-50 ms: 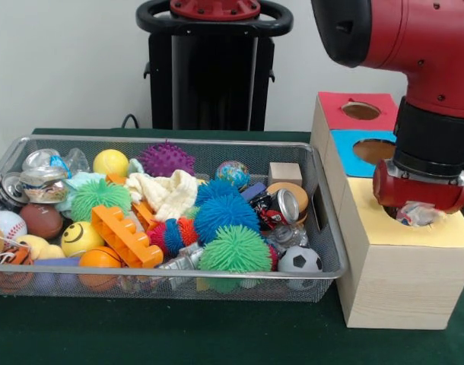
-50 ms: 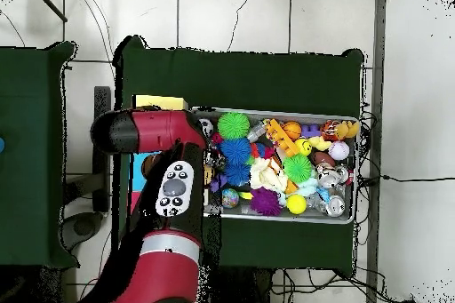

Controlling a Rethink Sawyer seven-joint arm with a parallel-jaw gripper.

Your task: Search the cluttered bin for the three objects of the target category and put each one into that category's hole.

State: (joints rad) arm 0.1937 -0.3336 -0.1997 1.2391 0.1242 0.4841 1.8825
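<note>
My gripper (image 1: pixel 417 216) hangs at the hole in the yellow top (image 1: pixel 437 232) of the wooden box, mostly hidden under the red wrist (image 1: pixel 420 190). A crumpled silvery object (image 1: pixel 420 215), like a crushed can, shows right beneath the wrist at the hole's mouth. The wire bin (image 1: pixel 327 228) to the left holds mixed toys. Among them are a crushed can (image 1: pixel 284 205) near its right end and crushed cans (image 1: pixel 42 182) at its left end. In the overhead view the arm (image 2: pixel 175 188) covers the gripper and most of the box. The box's yellow end (image 2: pixel 160 102) and part of its blue section show beside the bin (image 2: pixel 277 112).
The box also has a blue section with a hole (image 1: pixel 373 150) and a red section with a hole (image 1: pixel 360 111) behind the yellow one. Spiky balls (image 1: pixel 226 214), an orange brick (image 1: pixel 125 236), a cloth (image 1: pixel 167 194) and small sport balls (image 1: pixel 299 261) crowd the bin.
</note>
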